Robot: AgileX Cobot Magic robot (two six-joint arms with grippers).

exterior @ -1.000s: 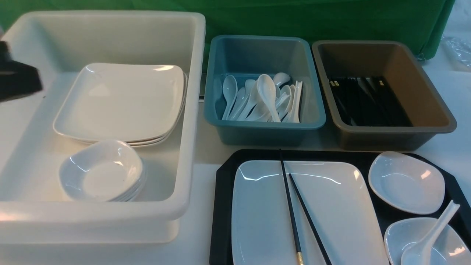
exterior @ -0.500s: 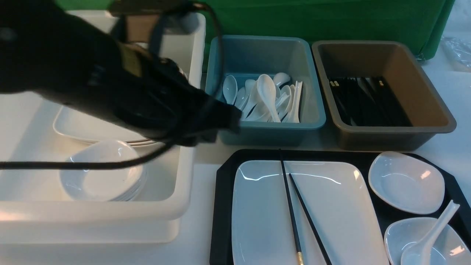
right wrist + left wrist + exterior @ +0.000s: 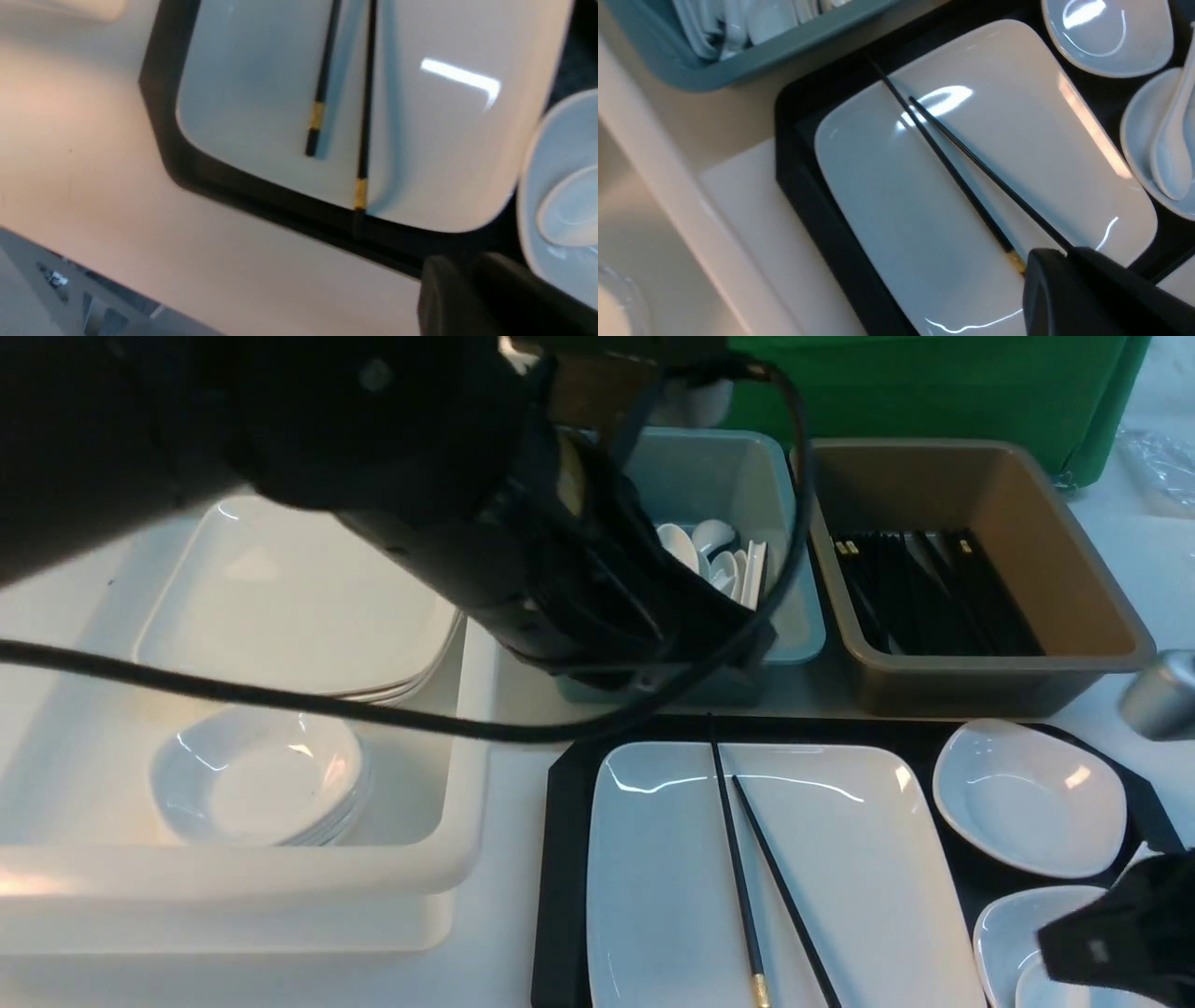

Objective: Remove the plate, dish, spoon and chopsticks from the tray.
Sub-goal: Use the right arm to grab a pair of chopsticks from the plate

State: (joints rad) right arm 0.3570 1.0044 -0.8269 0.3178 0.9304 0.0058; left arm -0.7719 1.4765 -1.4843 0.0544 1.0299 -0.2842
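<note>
Black tray [image 3: 560,821]: plastic, rectangular with cut-off corners and a raised rim; sits on the pale surface [image 3: 518,775], in front of the blue and brown tubs.
Plate [image 3: 859,896]: large, glossy white, with rounded corners and a shallow rim; fills the left part of the tray.
Chopsticks [image 3: 738,859]: two thin black sticks, each with a gold band near its thick end; they lie on the plate, close together at the far end and spreading toward the near end. The longer-reaching tip crosses the plate's far rim, and in the right wrist view one thick end overhangs the near rim.
Far dish [image 3: 1027,798]: small, white and bowl-like; sits on the tray just right of the plate.
Near dish [image 3: 999,933]: same kind, on the tray's near right corner, partly hidden by the right hand.
Spoon [image 3: 1174,149]: glossy white soup spoon lying in the near dish.
Left hand [image 3: 1064,270]: dark and blurred, partly hiding the blue tub in the front view; it is closed and empty.
Right hand [image 3: 1111,943]: black, over the near dish; empty, but whether it is open or closed cannot be told.
Blue tub [image 3: 794,625]: holds white spoons.
Brown tub [image 3: 1102,616]: holds black chopsticks.
White tub [image 3: 467,859]: holds stacked plates [image 3: 299,597] and stacked small dishes [image 3: 252,784].
</note>
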